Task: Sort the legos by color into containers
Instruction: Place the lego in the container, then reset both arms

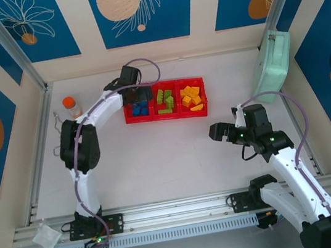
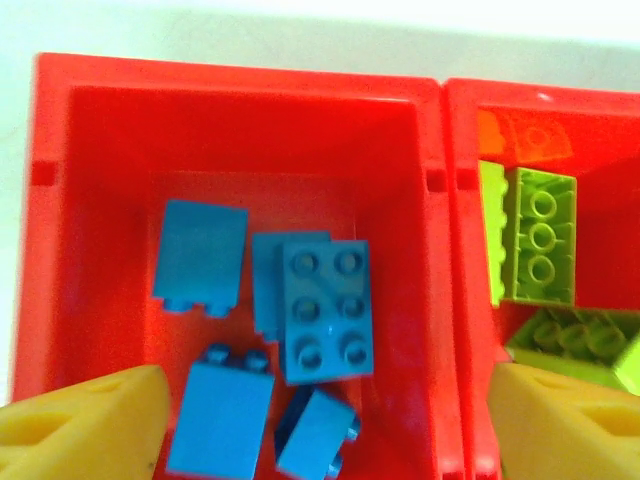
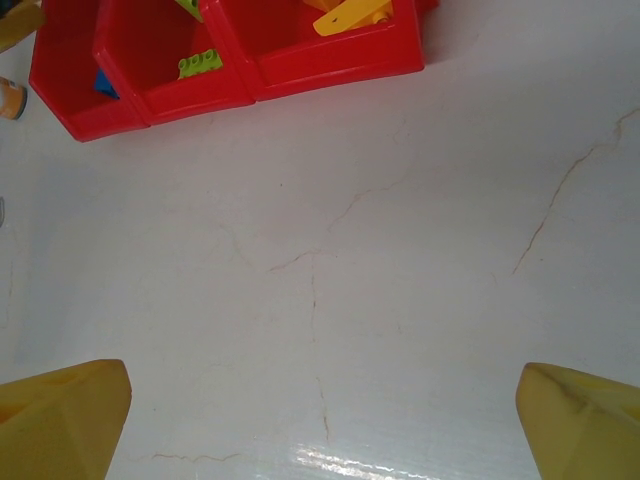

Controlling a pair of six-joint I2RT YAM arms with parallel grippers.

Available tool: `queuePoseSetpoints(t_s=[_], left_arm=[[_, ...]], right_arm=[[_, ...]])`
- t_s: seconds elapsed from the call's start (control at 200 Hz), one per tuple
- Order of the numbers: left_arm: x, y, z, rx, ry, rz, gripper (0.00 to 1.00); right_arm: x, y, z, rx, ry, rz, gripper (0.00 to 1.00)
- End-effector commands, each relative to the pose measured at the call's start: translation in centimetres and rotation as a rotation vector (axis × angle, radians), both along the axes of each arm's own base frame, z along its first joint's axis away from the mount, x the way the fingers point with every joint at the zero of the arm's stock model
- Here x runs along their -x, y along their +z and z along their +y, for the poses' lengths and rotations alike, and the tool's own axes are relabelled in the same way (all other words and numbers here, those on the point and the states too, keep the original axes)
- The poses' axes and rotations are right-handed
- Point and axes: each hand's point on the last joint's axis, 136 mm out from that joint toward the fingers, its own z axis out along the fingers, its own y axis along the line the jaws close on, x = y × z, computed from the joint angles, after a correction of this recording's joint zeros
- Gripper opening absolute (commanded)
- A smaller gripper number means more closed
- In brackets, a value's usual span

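The left gripper (image 2: pixel 322 400), jaws spread and empty, is poised directly above the blue legos (image 2: pixel 328 310) heaped in the red tray's (image 2: pixel 240 75) left compartment, whereas the right gripper (image 3: pixel 320 400), likewise spread and empty, is held well apart over the table (image 3: pixel 400 250).

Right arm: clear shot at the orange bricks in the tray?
Probably yes. The right pincer stands open over bare table, nothing lies between it and the orange bricks, and the left pincer is over the blue compartment.
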Motion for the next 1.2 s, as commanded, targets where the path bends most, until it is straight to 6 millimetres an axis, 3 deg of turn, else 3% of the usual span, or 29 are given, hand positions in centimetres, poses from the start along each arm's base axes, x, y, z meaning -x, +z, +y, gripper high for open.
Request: queuePoseSetpoints(t_s=[0.0,0.035,0.245,0.37,0.575,0.64,0.77,0.855,0.99,1.115,1.156,1.196], left_arm=[[1.2,6.8,0.0,0.103,-0.046,-0.178,0.91],[2.0,7.5,0.2,0.116,-0.064,-0.208,1.00],[8.7,13.1,1.2,0.194,-0.227,-0.442,0.99],[13.0,14.9,4.1,0.156,-0.232,-0.626,0.99],[18.1,12.7,9.4,0.042,-0.134,-0.782,0.99],[19.5,11.6,10.2,0.032,-0.129,-0.827,0.99],[21.0,9.2,12.6,0.020,-0.030,-0.840,0.99],[21.5,8.0,14.0,-0.011,0.022,-0.832,0.99],[21.9,7.3,14.8,-0.047,0.045,-0.855,0.99],[21.5,6.7,15.2,-0.113,0.046,-0.867,0.99],[21.2,6.3,15.4,-0.136,0.051,-0.866,0.99],[20.9,5.9,15.6,-0.156,0.059,-0.865,0.99]], right_arm=[[-0.3,-0.1,-0.3,-0.013,-0.035,0.006,0.99],[-0.5,0.1,-0.4,-0.009,-0.042,-0.002,0.99],[-3.4,2.7,-0.2,-0.009,-0.041,-0.145,0.99],[-6.1,4.5,-0.9,0.087,-0.031,-0.267,0.99],[-10.4,5.4,-3.3,0.360,-0.035,-0.452,0.99],[-11.4,4.8,-4.6,0.403,-0.087,-0.447,0.99],[-12.7,2.8,-5.4,0.399,-0.118,-0.498,0.99],[-13.4,1.0,-5.7,0.419,-0.127,-0.527,0.99],[-14.6,-3.8,-5.9,0.460,-0.114,-0.528,0.99],[-16.0,-4.2,-3.8,0.485,-0.001,-0.612,0.99],[-16.7,-4.5,-5.0,0.491,-0.077,-0.615,0.99],[-16.1,-5.0,-6.0,0.453,-0.112,-0.593,0.99]])
